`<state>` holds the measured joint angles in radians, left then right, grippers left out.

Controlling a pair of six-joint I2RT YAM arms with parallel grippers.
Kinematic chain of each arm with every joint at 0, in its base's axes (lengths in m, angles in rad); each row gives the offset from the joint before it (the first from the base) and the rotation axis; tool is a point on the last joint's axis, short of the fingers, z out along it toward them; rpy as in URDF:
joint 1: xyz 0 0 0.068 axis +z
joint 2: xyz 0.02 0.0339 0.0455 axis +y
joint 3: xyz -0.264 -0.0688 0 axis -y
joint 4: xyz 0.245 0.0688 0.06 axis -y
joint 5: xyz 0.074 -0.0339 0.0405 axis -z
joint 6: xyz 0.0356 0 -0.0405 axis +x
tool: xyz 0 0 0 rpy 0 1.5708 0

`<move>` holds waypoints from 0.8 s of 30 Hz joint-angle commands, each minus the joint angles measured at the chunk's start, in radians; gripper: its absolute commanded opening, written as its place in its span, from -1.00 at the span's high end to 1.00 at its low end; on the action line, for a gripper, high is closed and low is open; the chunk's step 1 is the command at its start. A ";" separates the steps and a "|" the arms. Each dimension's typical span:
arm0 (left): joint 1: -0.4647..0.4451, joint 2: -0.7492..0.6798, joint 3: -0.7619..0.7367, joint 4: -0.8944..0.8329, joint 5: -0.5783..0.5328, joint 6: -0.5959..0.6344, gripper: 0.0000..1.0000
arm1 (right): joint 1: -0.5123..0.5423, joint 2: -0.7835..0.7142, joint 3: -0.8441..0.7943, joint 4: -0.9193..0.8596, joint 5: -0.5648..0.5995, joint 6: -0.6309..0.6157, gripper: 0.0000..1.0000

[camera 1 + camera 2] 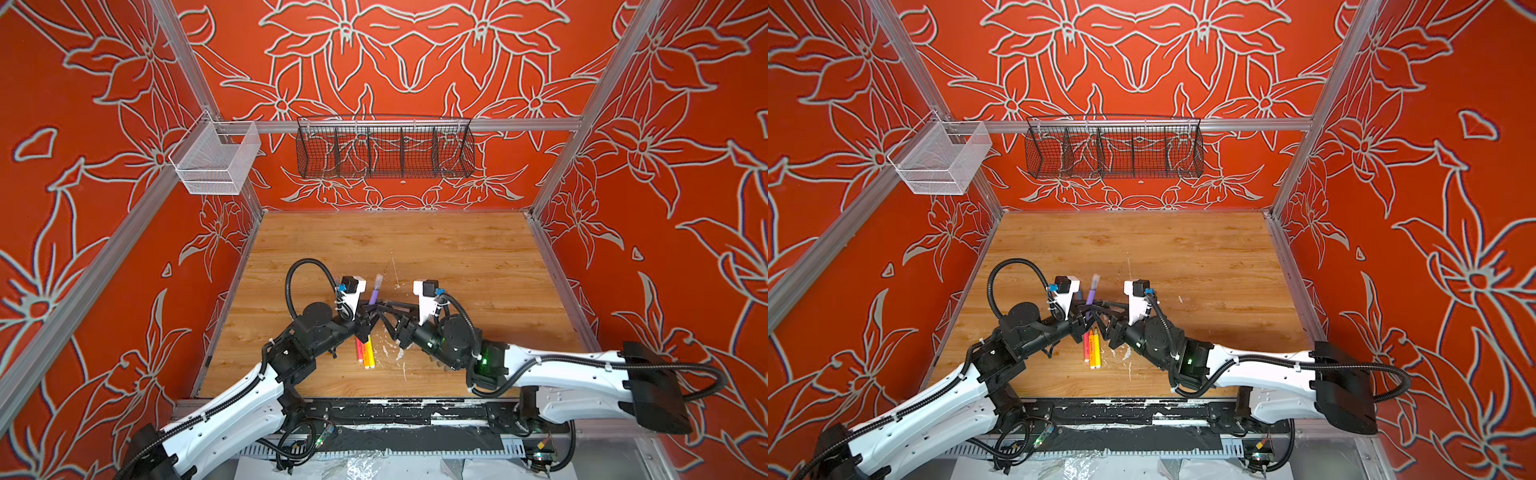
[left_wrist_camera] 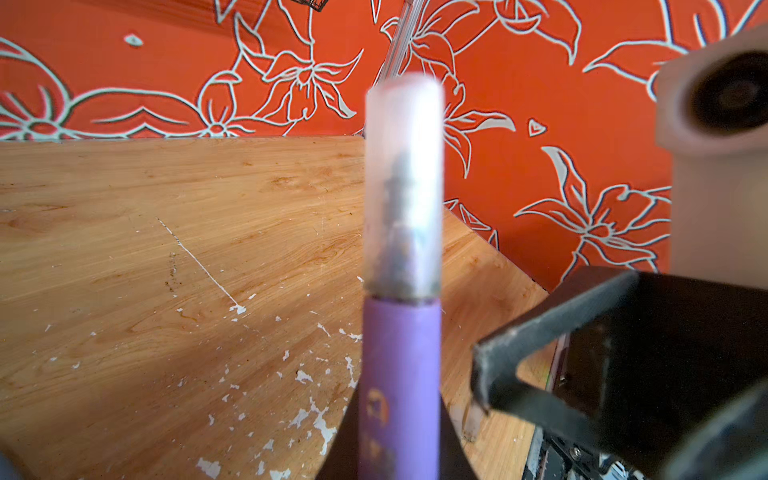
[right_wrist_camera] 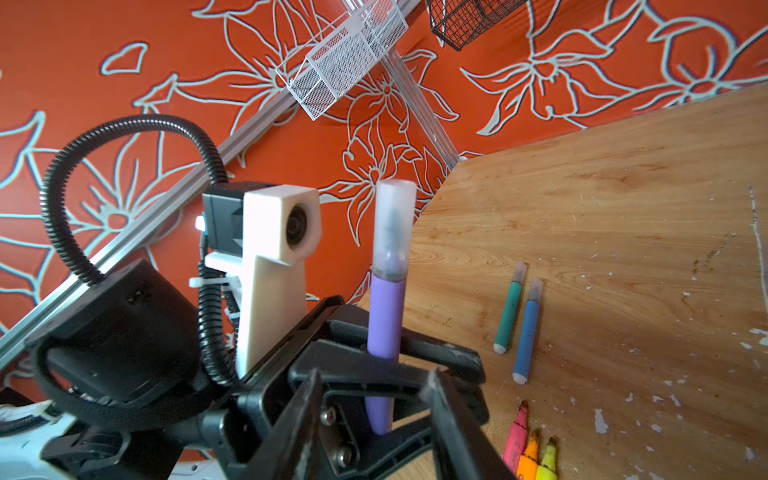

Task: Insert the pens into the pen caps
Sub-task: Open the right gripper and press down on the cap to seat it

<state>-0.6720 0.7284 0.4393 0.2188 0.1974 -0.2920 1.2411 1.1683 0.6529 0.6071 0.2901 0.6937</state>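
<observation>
My left gripper (image 1: 371, 309) (image 2: 399, 436) is shut on a purple pen (image 1: 372, 298) (image 1: 1091, 296) (image 2: 399, 374) (image 3: 386, 316) and holds it upright, tip upward. A translucent pen cap (image 1: 378, 281) (image 1: 1095, 280) (image 2: 403, 187) (image 3: 395, 224) sits over its tip. My right gripper (image 1: 381, 311) (image 1: 1098, 311) (image 3: 372, 386) stands open right beside the pen's lower body, touching nothing. Pink (image 3: 517, 436), orange (image 3: 530, 453) and yellow (image 3: 548, 457) pens lie uncapped side by side. Green (image 3: 509, 311) and blue (image 3: 528, 332) pens lie capped.
The uncapped trio (image 1: 365, 351) (image 1: 1091, 348) lies just in front of both grippers on the wooden table (image 1: 457, 257). White flecks (image 2: 311, 378) dot the wood. A white mesh basket (image 1: 216, 160) and a black wire basket (image 1: 384, 147) hang on the walls.
</observation>
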 commanded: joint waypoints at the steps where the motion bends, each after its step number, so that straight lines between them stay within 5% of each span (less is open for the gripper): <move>1: 0.003 -0.017 0.013 0.050 -0.001 0.006 1.00 | -0.002 -0.073 0.000 -0.064 0.032 -0.040 0.00; 13: 0.002 -0.036 -0.010 0.080 0.021 0.036 1.00 | -0.128 -0.017 0.287 -0.363 -0.107 0.011 -0.06; 24: 0.000 -0.044 -0.010 0.079 0.025 0.037 1.00 | -0.178 0.157 0.450 -0.405 -0.229 0.045 0.02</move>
<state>-0.6724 0.7002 0.4393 0.2569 0.2077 -0.2684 1.0679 1.3056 1.0519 0.2272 0.1093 0.7231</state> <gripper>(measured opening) 0.152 0.502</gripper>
